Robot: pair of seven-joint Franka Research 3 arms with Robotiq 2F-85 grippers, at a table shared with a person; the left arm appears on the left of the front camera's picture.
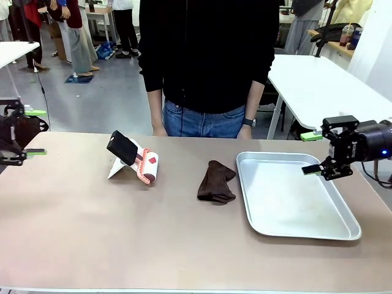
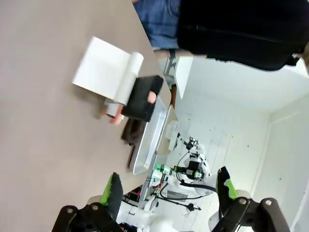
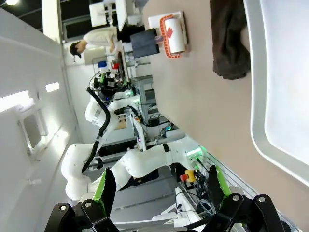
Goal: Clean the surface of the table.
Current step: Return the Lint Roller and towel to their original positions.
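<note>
Front view: brownish-beige tabletop (image 1: 92, 233) spanning the foreground, bearing a silver tray (image 1: 343, 228), a dark brown cloth (image 1: 215, 182) and a paper roll with black holder (image 1: 133, 158); left end effector (image 1: 29, 131) and right end effector (image 1: 315, 153) hover released at opposite edges. Left wrist view: fingers (image 2: 114, 193) spread apart. Right wrist view: fingers (image 3: 105, 189) likewise spread, empty.

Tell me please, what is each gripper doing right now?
Left gripper: open, holding nothing, at the table's left edge.
Right gripper: open, holding nothing, beside the tray.
</note>
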